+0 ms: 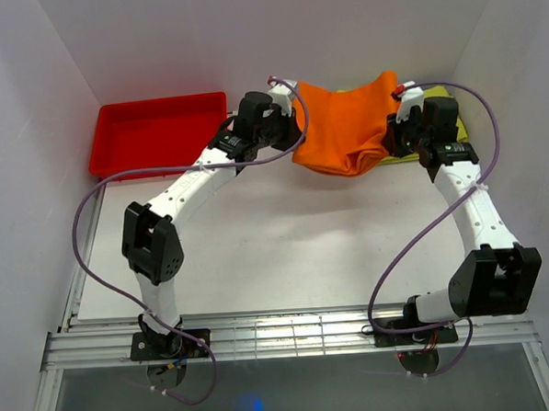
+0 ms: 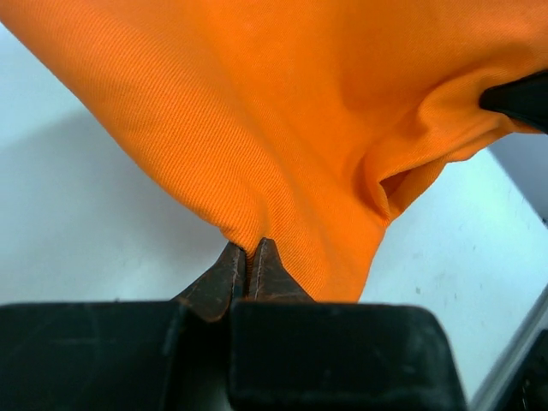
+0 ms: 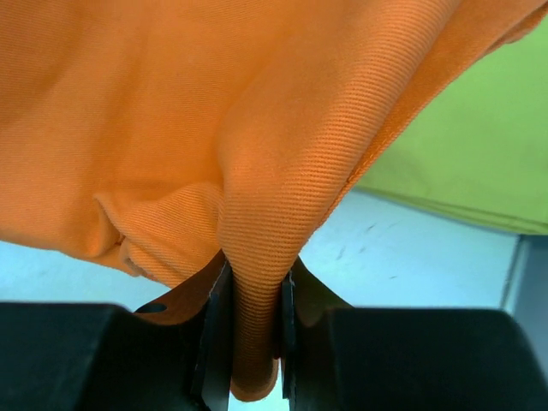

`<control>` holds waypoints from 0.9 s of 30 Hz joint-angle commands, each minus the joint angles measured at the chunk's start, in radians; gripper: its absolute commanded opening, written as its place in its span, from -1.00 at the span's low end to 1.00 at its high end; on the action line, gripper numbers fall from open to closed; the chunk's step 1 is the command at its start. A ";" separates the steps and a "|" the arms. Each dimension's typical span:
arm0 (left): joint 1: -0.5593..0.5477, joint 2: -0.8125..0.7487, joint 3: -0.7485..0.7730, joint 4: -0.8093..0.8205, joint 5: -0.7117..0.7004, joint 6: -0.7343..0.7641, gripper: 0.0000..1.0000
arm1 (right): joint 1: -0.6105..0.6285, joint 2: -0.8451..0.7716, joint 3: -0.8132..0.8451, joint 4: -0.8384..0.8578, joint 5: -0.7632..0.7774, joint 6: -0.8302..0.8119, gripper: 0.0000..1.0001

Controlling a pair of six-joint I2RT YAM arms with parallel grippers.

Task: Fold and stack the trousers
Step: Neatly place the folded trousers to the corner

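One yellow-green cloth (image 3: pixel 462 145) (partly hidden) under trousers (image 1: pixel 344 128).

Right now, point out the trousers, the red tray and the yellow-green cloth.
trousers (image 1: pixel 344 128): top view, middle.
red tray (image 1: pixel 156 133): top view, bare floor.
yellow-green cloth (image 3: pixel 462 145): right wrist view, upper surface.

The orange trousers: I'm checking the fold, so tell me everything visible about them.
The trousers are bright orange, a fine twill-looking fabric, held up spread between the grippers at the far side of the table. The left gripper pinches one edge, the right gripper clamps a thicker fold; the fabric sags between them, partly over a yellow-green cloth.
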 commanded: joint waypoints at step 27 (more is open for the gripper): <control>-0.034 1.014 0.739 1.083 0.102 -0.031 -1.00 | -0.396 0.528 0.240 0.698 0.160 -0.191 -0.85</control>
